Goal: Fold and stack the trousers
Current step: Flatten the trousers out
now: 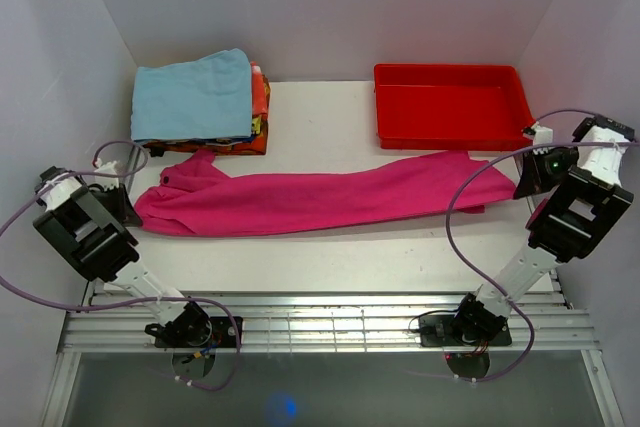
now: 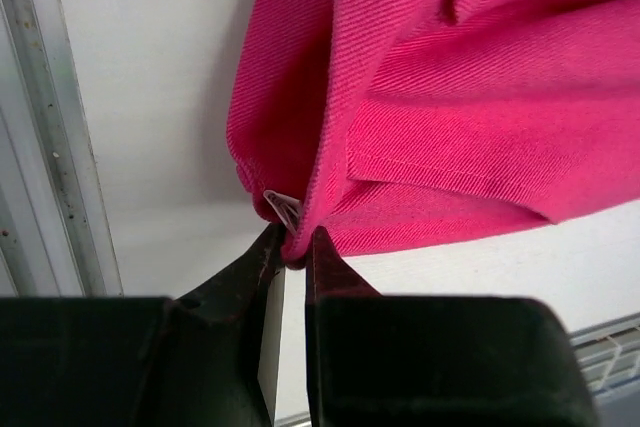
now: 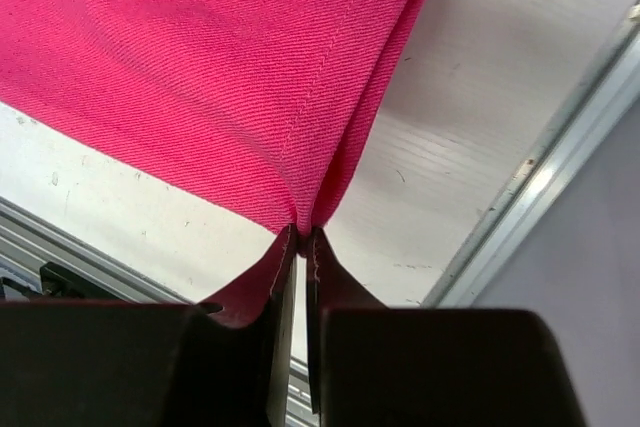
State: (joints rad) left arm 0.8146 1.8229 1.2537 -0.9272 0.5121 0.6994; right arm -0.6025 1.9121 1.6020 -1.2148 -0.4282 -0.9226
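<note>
The magenta-pink trousers [image 1: 320, 197] lie stretched left to right across the white table, folded lengthwise. My left gripper [image 1: 128, 205] is shut on their left end; in the left wrist view the fingertips [image 2: 292, 247] pinch a cloth edge [image 2: 450, 117] beside a small white label. My right gripper [image 1: 528, 185] is shut on their right end; in the right wrist view the fingertips [image 3: 300, 237] pinch the corner of the cloth [image 3: 200, 77], which hangs a little above the table.
A red plastic tray [image 1: 450, 107] stands at the back right, just behind the trousers' right end. A stack of folded clothes topped by a light blue cloth [image 1: 195, 97] sits at the back left. White walls close in on both sides. A metal rail [image 1: 320, 322] runs along the near edge.
</note>
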